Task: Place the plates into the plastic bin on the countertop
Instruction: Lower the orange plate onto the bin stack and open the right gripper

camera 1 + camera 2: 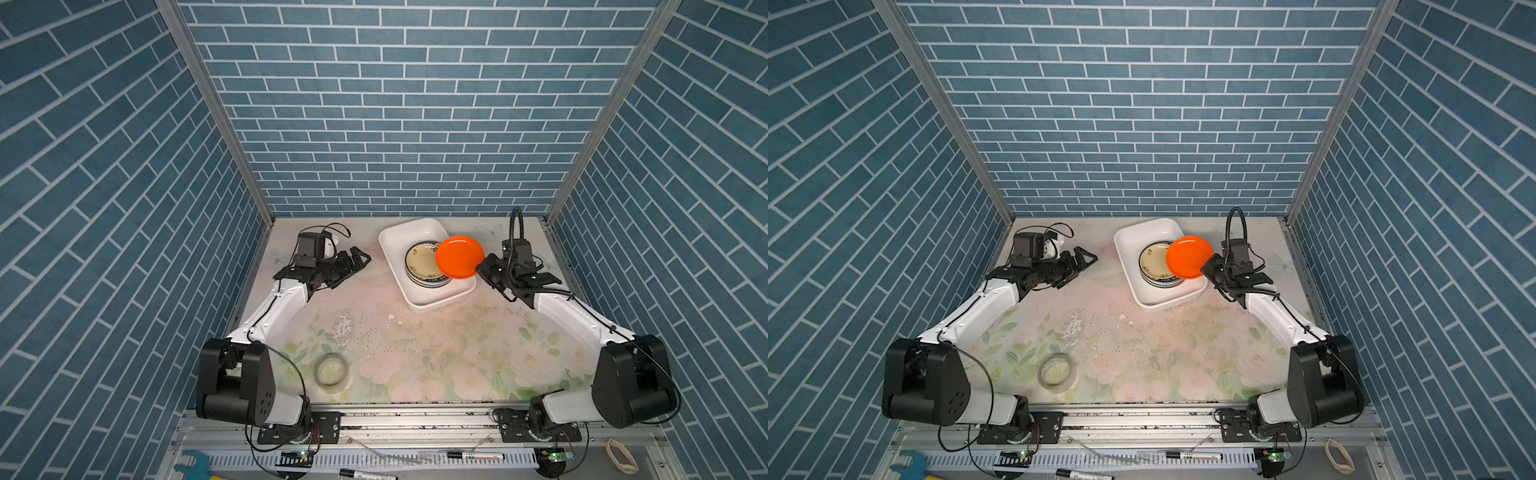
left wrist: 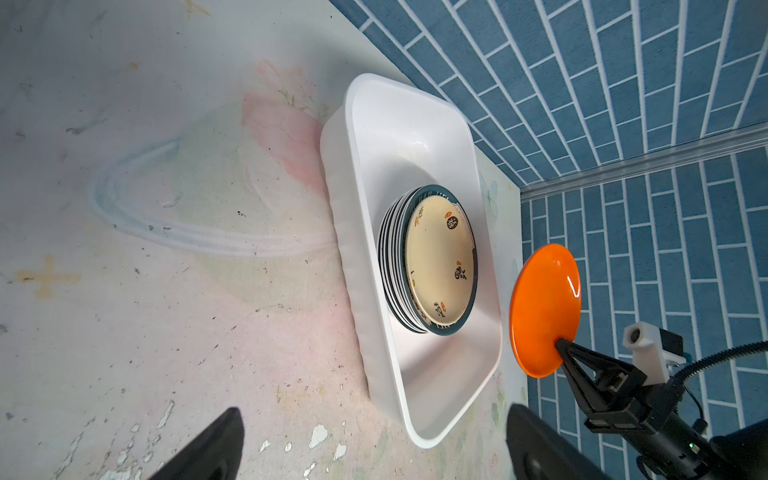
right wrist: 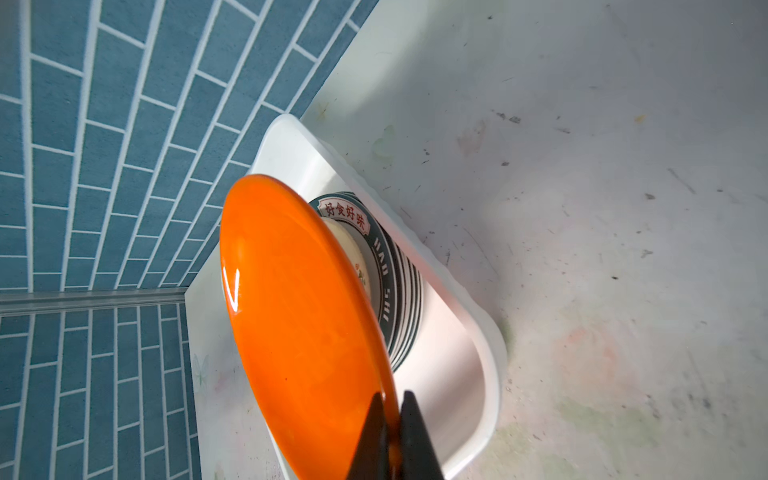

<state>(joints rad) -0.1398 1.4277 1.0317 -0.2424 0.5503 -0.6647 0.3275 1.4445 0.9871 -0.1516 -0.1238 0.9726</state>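
Note:
The white plastic bin [image 1: 397,241] [image 1: 1128,239] [image 2: 415,124] [image 3: 478,374] stands at the back of the flowered countertop [image 1: 415,345]. Several plates are stacked inside it, a pale yellow one [image 1: 422,262] [image 1: 1152,262] [image 2: 440,266] on top. My right gripper [image 1: 480,266] [image 1: 1204,269] [image 3: 392,405] is shut on the rim of a plain orange plate [image 1: 459,257] [image 1: 1188,257] [image 2: 544,307] [image 3: 299,316], held tilted in the air over the bin's right side and partly over the stack. My left gripper [image 1: 359,257] [image 1: 1086,259] [image 2: 374,453] hovers open and empty left of the bin.
A translucent tape roll [image 1: 331,372] [image 1: 1057,372] lies near the front left of the countertop. Blue brick walls close in the back and both sides. A grey metal rail [image 1: 415,419] with markers and cables runs along the front.

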